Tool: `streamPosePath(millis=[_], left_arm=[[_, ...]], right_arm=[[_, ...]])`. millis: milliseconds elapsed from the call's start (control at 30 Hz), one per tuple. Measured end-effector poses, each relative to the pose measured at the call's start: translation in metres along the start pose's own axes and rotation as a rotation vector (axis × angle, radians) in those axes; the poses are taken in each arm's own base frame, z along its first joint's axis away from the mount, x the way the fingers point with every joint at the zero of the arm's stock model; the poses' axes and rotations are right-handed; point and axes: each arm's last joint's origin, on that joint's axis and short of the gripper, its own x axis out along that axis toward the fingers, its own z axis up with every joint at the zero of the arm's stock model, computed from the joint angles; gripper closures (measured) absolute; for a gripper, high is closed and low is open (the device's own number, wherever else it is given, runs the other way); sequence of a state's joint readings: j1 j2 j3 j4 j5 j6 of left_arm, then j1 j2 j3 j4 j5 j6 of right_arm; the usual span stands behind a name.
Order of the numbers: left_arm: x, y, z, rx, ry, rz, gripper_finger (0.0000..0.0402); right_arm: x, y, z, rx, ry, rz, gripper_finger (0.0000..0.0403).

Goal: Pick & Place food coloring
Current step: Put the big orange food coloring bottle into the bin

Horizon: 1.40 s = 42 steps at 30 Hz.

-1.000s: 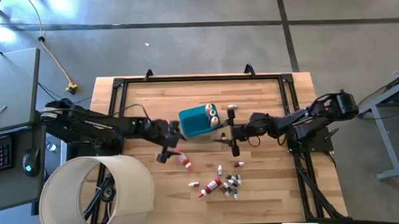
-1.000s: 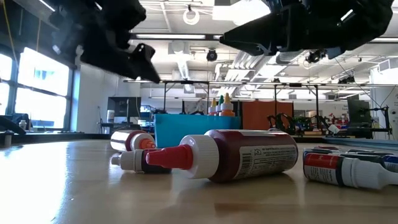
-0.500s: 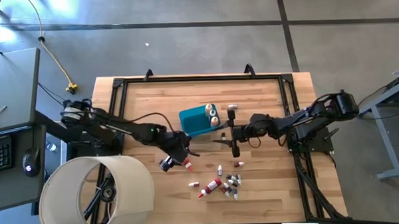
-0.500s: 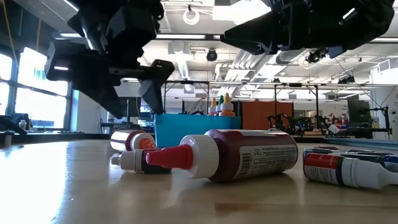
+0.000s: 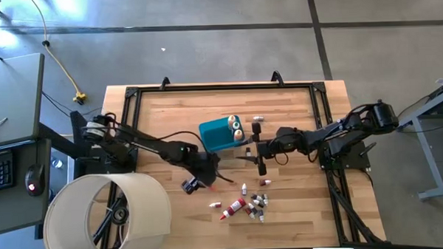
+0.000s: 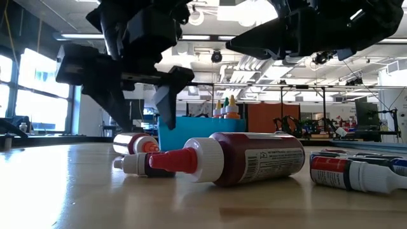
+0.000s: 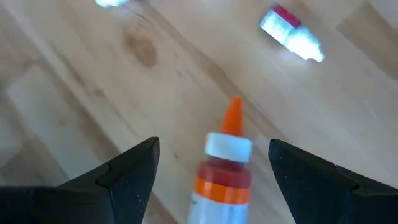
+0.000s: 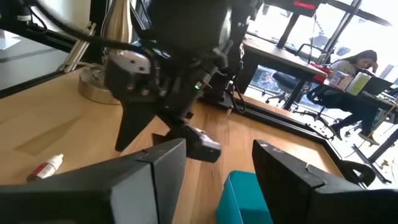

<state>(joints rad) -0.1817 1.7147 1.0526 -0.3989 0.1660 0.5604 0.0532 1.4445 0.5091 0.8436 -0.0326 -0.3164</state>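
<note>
Food coloring bottles (image 5: 246,205) lie scattered on the wood table (image 5: 155,119), most of them in a loose heap toward 5 o'clock of the table's middle. One orange-tipped bottle (image 7: 222,168) lies apart from the heap, flat on the planks, and the left gripper (image 5: 201,178) hangs right over it with its fingers spread wide on either side, not touching it. A small white-and-red vial (image 7: 291,34) lies beyond it in the left wrist view.

A blue tub (image 5: 219,133) stands near the centre, at about 1 o'clock from the left gripper, with a few capped bottles (image 6: 225,108) upright in it. The right gripper (image 5: 253,148) hovers just beside the tub at its 3 o'clock, its fingers partly open and empty.

Close to the low camera a fat dark-red bottle (image 6: 245,158) with a white collar and red tip lies on its side, a smaller one (image 6: 145,163) next to it, and flat tubes (image 6: 356,172) at 3 o'clock.

The table is pale, glossy butcher block with a black frame (image 5: 220,86). A round white lampshade (image 5: 106,216) sits at its 8 o'clock corner. Beyond lies an open workshop with ceiling lights; a person (image 8: 354,65) sits at a desk.
</note>
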Motion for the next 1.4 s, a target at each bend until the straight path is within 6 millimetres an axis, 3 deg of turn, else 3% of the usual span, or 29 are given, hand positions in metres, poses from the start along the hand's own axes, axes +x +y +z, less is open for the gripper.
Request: streamPosePath(millis=[167,567,1167,1400], left_arm=[[0.008,0.003,0.009,0.003,0.016,-0.019,0.0102],[0.03,0.004,0.003,-0.015,0.1,-0.053,0.0107],[0.028,0.004,0.003,-0.019,0.134,-0.008,0.027],[0.005,0.006,0.03,-0.015,0.29,0.147,0.0282]], right_arm=[[0.0,0.001,-0.002,0.001,0.016,0.006,0.0223],[0.0,0.002,-0.005,0.004,0.047,0.016,0.0224],[0.0,0.002,-0.005,0.004,0.054,0.018,0.0231],[0.0,0.002,-0.006,0.004,0.058,0.019,0.0232]])
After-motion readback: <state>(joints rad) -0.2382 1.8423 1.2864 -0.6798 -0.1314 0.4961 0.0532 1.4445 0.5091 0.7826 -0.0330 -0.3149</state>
